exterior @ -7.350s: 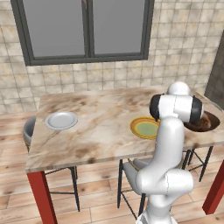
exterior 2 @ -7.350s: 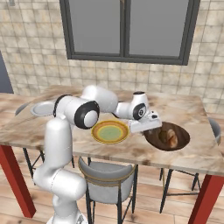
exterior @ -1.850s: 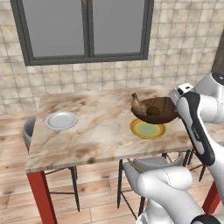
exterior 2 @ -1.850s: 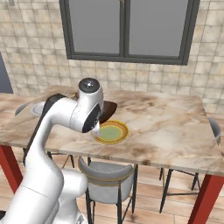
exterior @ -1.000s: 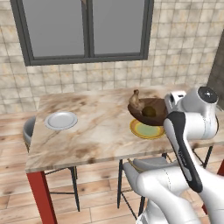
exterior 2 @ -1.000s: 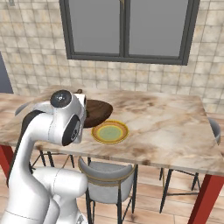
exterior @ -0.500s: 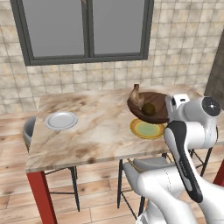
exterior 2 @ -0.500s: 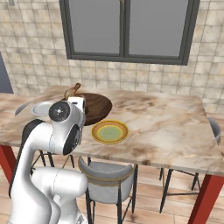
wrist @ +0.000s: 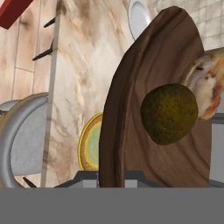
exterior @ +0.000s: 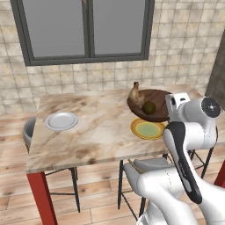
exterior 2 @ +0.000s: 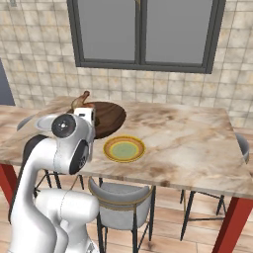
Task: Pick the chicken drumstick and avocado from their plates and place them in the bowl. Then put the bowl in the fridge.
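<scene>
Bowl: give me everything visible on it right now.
The bowl is wide, shallow and round, dark brown with a wood-grain look. It is lifted off the table, held in the air above the yellow-rimmed plate and tilted rather than level. The gripper is shut on its rim at the near edge. Inside lie the avocado, dark olive and rounded, and the chicken drumstick, golden-brown, touching each other against the bowl's inner surface.
</scene>
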Controlling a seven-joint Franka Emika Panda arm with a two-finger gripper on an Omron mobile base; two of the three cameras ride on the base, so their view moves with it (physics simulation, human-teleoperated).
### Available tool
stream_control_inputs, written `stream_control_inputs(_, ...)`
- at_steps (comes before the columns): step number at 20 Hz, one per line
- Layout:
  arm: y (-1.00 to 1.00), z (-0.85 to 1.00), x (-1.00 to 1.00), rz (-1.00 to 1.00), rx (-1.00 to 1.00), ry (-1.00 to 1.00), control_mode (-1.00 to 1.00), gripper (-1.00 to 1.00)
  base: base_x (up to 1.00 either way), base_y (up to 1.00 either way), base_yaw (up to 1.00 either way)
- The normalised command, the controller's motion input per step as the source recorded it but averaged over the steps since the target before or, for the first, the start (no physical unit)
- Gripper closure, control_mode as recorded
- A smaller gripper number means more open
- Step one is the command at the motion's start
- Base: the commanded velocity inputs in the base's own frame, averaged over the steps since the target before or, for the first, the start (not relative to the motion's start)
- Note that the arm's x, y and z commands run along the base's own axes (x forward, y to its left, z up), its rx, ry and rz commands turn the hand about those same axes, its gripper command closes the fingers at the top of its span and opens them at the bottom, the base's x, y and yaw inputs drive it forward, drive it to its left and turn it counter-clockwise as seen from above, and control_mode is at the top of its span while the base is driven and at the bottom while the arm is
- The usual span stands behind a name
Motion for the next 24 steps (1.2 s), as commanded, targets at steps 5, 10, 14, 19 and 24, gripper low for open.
stream_control_inputs(5, 0.0, -0.01, 0.0, 0.0, -0.03, 0.0, -1.0, 1.0, 0.0, 0.0, 0.0)
stream_control_inputs(10, 0.0, 0.0, 0.0, 0.0, 0.01, 0.0, -1.0, 1.0, 0.0, 0.0, 0.0)
stream_control_inputs(14, 0.0, 0.0, 0.0, 0.0, 0.0, 0.0, -1.0, 1.0, 0.0, 0.0, 0.0)
stream_control_inputs(19, 0.0, 0.0, 0.0, 0.0, 0.0, 0.0, -1.0, 1.0, 0.0, 0.0, 0.0)
stream_control_inputs(24, 0.0, 0.0, 0.0, 0.0, 0.0, 0.0, -1.0, 1.0, 0.0, 0.0, 0.0)
